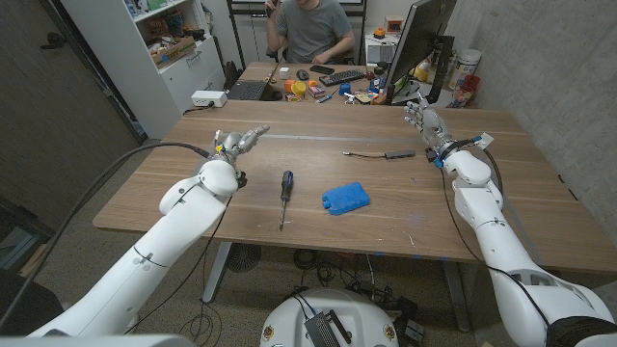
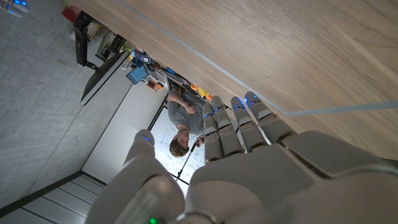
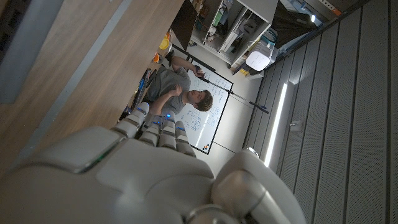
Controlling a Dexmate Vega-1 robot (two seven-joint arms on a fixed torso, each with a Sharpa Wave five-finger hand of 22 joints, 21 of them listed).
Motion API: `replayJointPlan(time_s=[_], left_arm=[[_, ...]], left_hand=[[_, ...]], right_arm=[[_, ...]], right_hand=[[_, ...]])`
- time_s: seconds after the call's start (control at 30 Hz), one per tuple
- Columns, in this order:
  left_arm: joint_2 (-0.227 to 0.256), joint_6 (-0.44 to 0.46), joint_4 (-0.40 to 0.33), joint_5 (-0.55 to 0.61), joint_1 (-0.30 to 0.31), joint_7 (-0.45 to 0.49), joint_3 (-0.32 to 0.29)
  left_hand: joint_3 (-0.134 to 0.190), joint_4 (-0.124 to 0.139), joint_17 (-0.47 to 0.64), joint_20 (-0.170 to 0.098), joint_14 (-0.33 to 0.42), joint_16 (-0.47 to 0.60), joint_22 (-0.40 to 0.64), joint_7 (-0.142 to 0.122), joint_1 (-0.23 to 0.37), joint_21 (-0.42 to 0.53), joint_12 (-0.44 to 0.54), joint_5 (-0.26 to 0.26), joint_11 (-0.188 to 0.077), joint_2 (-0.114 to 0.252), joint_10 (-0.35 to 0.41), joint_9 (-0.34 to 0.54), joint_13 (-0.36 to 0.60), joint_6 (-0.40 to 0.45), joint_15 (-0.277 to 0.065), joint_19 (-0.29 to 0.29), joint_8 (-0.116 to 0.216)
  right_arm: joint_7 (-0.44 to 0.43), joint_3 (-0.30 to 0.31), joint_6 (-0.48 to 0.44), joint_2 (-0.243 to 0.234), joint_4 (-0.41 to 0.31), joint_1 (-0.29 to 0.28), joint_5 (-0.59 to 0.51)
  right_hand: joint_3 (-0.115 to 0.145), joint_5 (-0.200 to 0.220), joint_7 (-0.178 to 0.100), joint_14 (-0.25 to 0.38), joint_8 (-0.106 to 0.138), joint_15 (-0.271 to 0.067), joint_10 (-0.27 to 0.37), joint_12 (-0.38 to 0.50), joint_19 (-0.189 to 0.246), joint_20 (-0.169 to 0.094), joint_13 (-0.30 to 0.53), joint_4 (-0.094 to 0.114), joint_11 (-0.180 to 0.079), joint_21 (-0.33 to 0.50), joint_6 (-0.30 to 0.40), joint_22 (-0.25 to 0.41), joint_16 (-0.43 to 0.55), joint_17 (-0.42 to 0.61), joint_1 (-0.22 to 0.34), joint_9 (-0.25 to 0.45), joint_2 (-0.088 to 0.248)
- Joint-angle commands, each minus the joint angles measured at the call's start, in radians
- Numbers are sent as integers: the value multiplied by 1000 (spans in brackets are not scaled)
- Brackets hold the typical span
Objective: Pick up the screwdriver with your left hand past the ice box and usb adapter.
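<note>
Both your hands were empty, fingers apart, above the surface point(image 1: 193, 207).
Screwdriver point(image 1: 285, 194) lay near the front edge, right of your left hand point(image 1: 238, 143); blue ice box point(image 1: 345, 198) just beside it, usb adapter point(image 1: 387, 153) farther back, near your right hand point(image 1: 429, 125).

Looks like an office or lab workroom: beyond the wooden tabletop's point(image 1: 463, 207) far edge, a cluttered desk point(image 1: 289, 82) with keyboard point(image 1: 335, 76), laptop point(image 1: 248, 90) and monitor point(image 1: 421, 43), a seated person point(image 1: 310, 29), white shelving point(image 1: 159, 43) at the far left corner, a whiteboard point(image 3: 200, 121), concrete walls.
</note>
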Motion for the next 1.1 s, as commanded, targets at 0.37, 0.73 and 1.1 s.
replayJointPlan(time_s=[0.37,0.73,1.1], left_arm=[[30,196,58,209,-123,-20,241],[27,259,95,289,-173,-35,341],[32,347,126,369,-264,-65,490]], left_hand=[[-7,-6,7,6,19,2,5,-22,9,7,-9,4,-3,-19,5,5,3,-48,-36,11,-28],[-9,-13,6,7,26,1,4,-49,21,8,-6,9,-19,-30,27,5,4,-5,-41,19,-15],[-8,-19,6,0,31,0,4,-62,37,8,-4,13,-36,-35,42,3,4,12,-48,22,-13]], right_arm=[[-58,-18,101,-26,-89,-29,-11],[-89,-42,146,-40,-92,-23,-25],[-107,-60,177,-49,-83,-19,-21]], right_hand=[[3,4,2,-8,7,-6,-4,5,6,0,4,-11,-2,-6,-9,4,3,3,17,5,-1],[4,5,1,-9,8,-7,-5,5,2,3,4,-15,0,-9,-9,3,3,3,21,5,-1],[5,5,3,-12,8,-8,-6,5,-2,3,3,-17,0,-11,-9,3,2,3,24,5,-1]])
